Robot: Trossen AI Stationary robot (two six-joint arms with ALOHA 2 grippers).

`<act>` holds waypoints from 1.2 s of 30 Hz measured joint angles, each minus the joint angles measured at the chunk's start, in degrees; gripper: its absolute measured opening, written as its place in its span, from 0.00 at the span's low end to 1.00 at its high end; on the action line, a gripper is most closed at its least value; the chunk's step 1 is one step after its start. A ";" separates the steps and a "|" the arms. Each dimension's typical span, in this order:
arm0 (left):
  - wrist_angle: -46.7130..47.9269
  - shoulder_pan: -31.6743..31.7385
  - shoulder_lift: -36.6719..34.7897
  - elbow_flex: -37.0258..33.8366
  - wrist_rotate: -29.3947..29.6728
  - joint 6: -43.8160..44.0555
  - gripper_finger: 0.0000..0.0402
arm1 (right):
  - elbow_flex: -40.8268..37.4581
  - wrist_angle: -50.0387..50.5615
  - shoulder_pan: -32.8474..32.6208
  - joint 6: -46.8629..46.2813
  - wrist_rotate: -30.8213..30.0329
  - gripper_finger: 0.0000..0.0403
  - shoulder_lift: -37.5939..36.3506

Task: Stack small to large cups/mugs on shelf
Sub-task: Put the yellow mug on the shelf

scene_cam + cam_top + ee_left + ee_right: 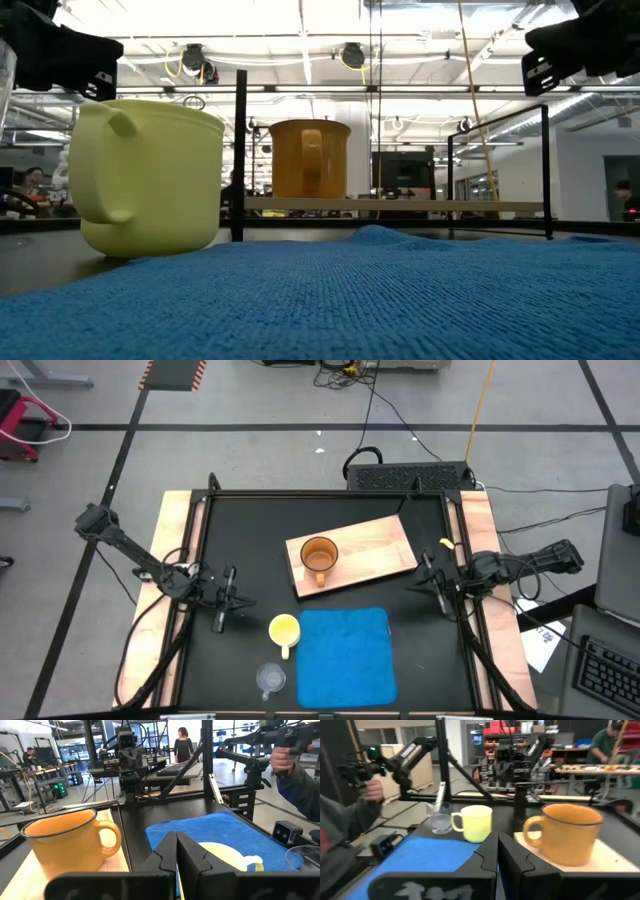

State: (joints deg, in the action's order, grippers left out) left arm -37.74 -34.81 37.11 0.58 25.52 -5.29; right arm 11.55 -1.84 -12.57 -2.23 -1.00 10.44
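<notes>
The amber-brown mug (319,557) is sitting upright on the light-wood shelf (375,545); next, the yellow mug (284,630), beside the blue mat (345,655), wants an upright rim grasp. Both the left end effector (222,615) and right end effector (432,588) are waiting clenched, holding nothing.

I see an amber-brown mug (319,556) on the light-wood shelf (385,545) with visible grain. The second mug (284,630) is pale yellow, the small cup (270,678) is clear, and the cloth mat (345,655) is plain blue on the black table (250,530).
</notes>
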 joint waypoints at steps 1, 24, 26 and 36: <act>0.00 0.01 0.01 0.00 0.00 -0.02 0.01 | 0.00 0.06 -0.02 0.85 -0.35 0.00 -0.12; -0.25 0.07 -0.01 0.02 0.04 -0.18 0.04 | 0.00 -9.90 -2.17 0.45 7.81 0.00 -0.22; -0.24 0.07 -0.01 0.02 0.04 -0.12 0.05 | 0.00 -9.65 -2.17 1.46 4.89 0.00 -0.22; 0.42 0.07 -0.01 0.04 0.06 0.25 0.02 | 0.00 -5.27 -2.15 3.45 0.82 0.00 -0.22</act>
State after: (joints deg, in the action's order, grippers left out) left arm -37.32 -34.74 37.10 0.62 25.58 -5.04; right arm 11.55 -7.12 -14.72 1.23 -0.19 10.22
